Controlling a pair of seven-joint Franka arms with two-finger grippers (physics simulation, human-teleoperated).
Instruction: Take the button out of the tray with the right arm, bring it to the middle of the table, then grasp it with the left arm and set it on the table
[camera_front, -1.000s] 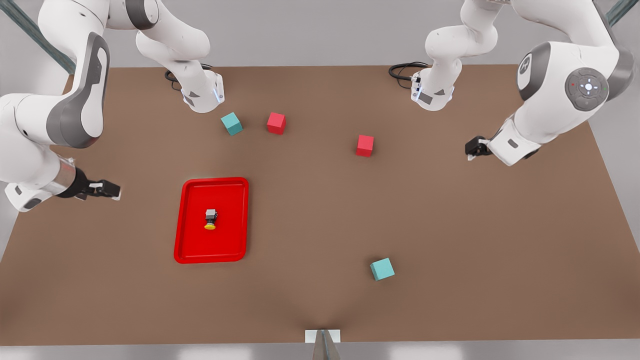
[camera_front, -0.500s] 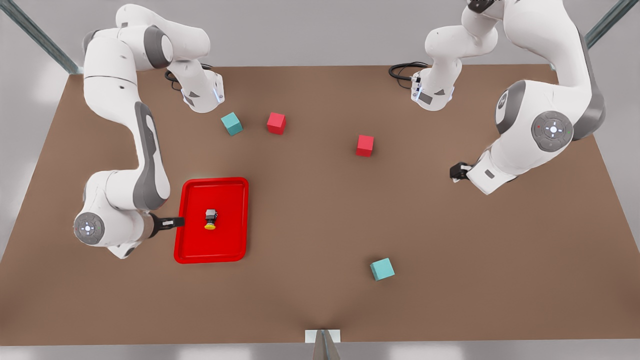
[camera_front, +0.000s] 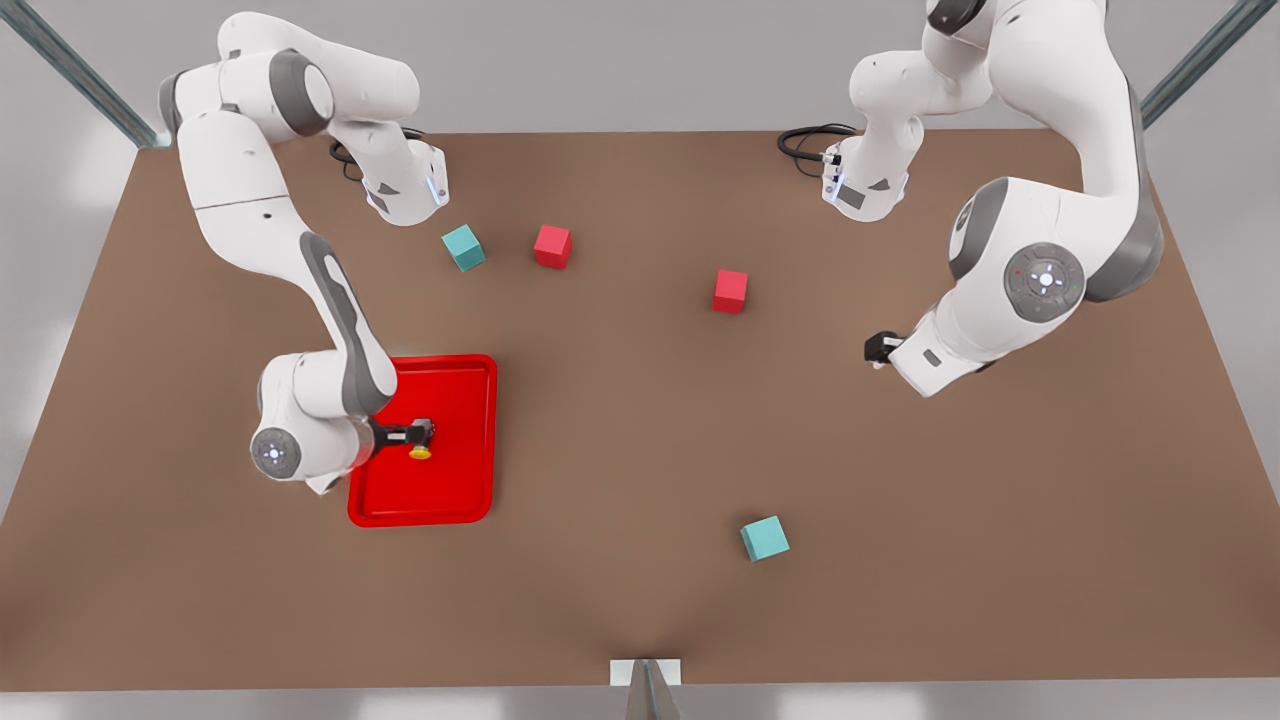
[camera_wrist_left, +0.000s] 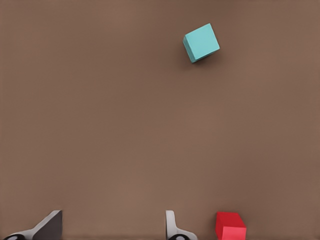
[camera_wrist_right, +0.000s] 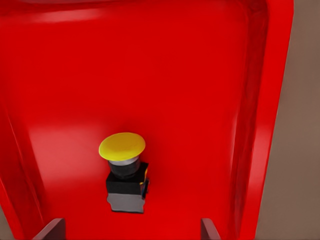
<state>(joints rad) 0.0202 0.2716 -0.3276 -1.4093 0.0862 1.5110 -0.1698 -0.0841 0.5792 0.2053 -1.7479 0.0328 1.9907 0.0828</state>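
The button (camera_front: 421, 446), a yellow cap on a black-and-grey body, lies on its side in the red tray (camera_front: 460, 490) at the front view's left. My right gripper (camera_front: 413, 434) hangs open right at the button, reaching in from the tray's left rim. In the right wrist view the button (camera_wrist_right: 125, 170) lies on the tray floor (camera_wrist_right: 175, 75) just ahead of my right gripper (camera_wrist_right: 132, 232), between its spread fingertips (camera_wrist_right: 54, 229). My left gripper (camera_front: 877, 350) waits open over the bare table at the front view's right, also seen open in its wrist view (camera_wrist_left: 111, 227).
On the brown table (camera_front: 620, 450) stand a teal cube (camera_front: 463, 247) and a red cube (camera_front: 552, 246) at the back, another red cube (camera_front: 730, 291) near the middle and a teal cube (camera_front: 764, 538) toward the front. The left wrist view shows a teal cube (camera_wrist_left: 201, 42) and a red cube (camera_wrist_left: 231, 226).
My right arm swung in from the table's left edge and over the tray, bringing its gripper up to the button. My left gripper drifted toward the middle of the table.
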